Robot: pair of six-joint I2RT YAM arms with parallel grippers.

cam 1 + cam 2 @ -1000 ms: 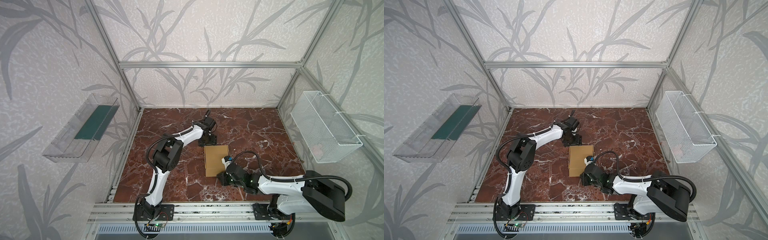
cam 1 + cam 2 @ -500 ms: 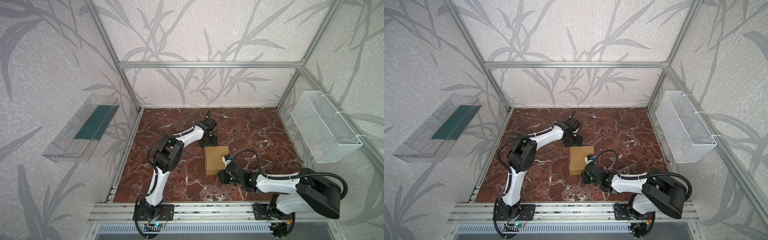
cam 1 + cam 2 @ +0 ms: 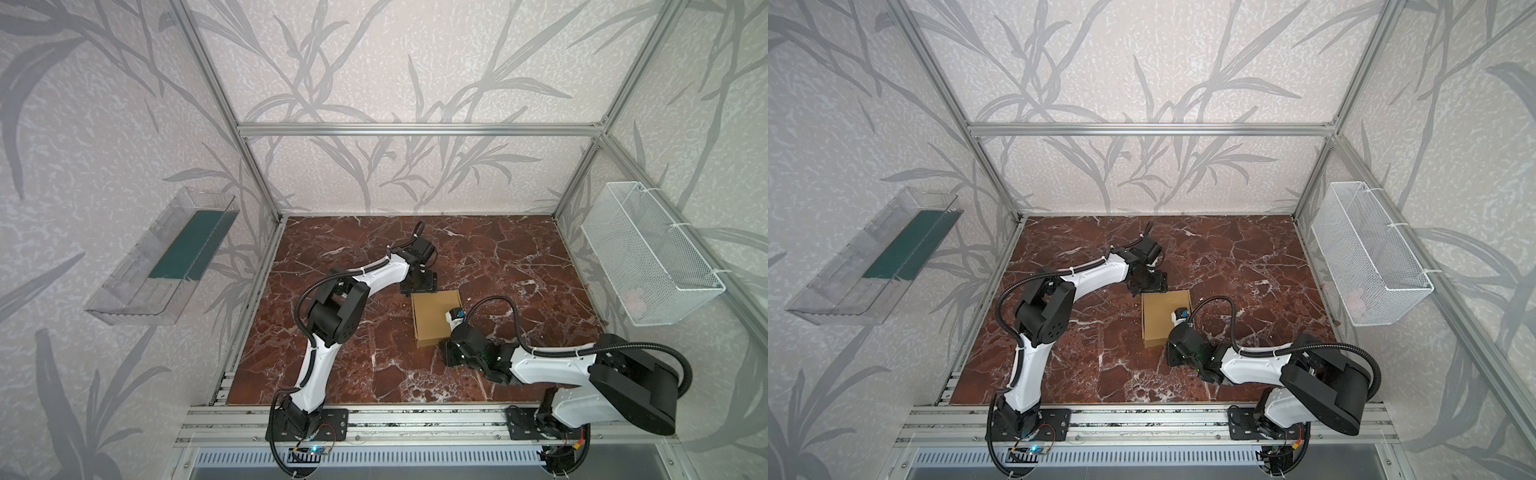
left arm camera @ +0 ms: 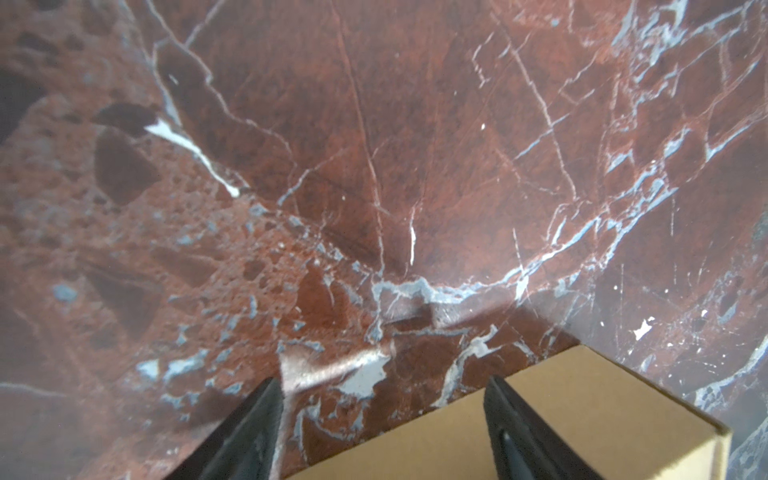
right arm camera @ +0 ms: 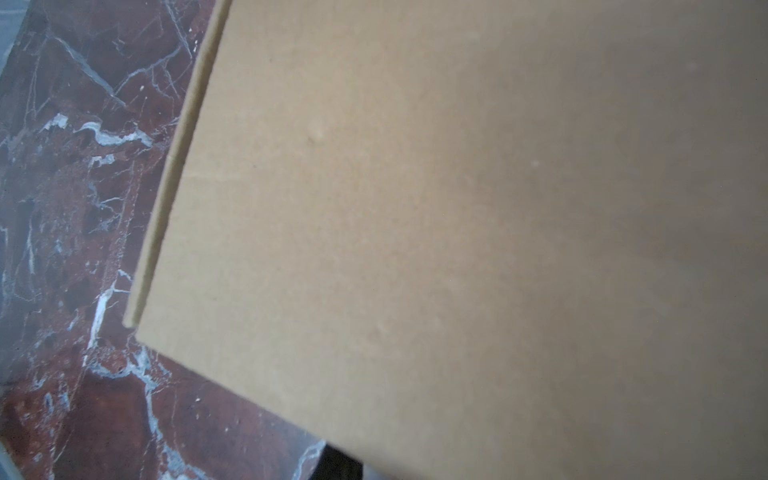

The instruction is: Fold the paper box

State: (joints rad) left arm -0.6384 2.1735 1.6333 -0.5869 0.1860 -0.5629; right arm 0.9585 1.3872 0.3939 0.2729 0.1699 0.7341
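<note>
My left gripper [image 4: 382, 384] stands spread, with the box [image 4: 582, 411] edge just under its tips. My right gripper [image 3: 449, 351] sits close up to the box; whether it pinches, I cannot tell.

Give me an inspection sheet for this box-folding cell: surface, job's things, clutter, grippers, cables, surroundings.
Surface: table, red-brown marble pattern with white veins.
Job's things: paper box, plain tan, looks closed, lying flat mid-table.
Clutter: nothing seen.
Grippers: left gripper at the box's far edge, jaws open; right gripper at its near corner, jaws hidden.
Cables: left cable loops beside its arm; right cable arcs up beside the box.
Surroundings: clear bin on the left wall; white wire basket on the right wall; aluminium frame.
</note>
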